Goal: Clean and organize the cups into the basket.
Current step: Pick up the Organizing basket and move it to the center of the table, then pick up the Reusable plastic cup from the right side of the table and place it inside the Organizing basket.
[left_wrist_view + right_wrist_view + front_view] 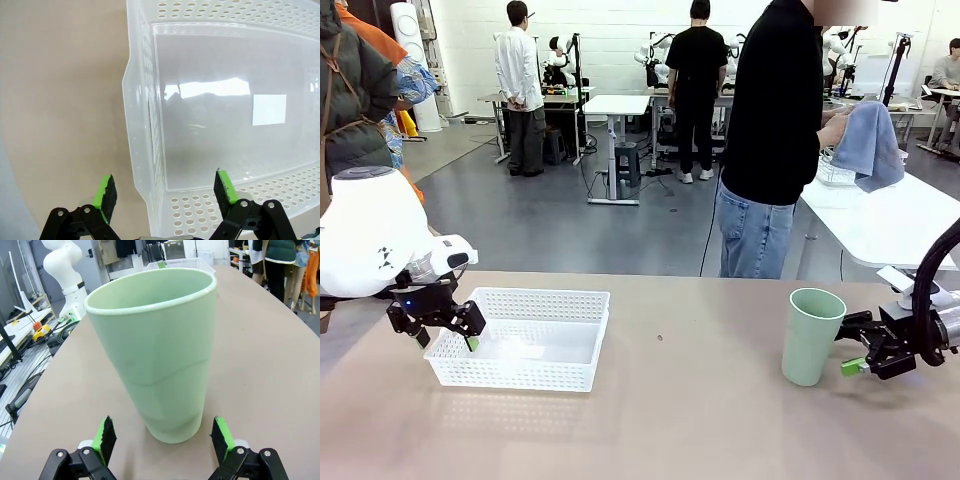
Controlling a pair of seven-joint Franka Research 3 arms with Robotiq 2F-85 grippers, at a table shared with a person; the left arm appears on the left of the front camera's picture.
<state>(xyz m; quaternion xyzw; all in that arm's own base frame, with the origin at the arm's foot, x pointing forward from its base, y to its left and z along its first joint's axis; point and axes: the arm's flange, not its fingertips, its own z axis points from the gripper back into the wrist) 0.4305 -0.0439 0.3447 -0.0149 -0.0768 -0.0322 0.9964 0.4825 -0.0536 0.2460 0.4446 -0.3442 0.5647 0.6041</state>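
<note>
Left gripper (447, 338) low at left end of basket (545, 293), jaws spread, straddling end wall: one pad outside, one inside; contact with wall hard to tell. Basket sits on table (700, 420), left of middle. Mint green cup (810, 335) upright at right side, well apart from basket. Right gripper (850, 345) spread wide just beside cup, gripping nothing. Person across table holds blue cloth (868, 145).

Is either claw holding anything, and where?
Nothing is held. The left claw stands open astride one wall of the basket; the right claw is open at the foot of the green cup, not touching.
</note>
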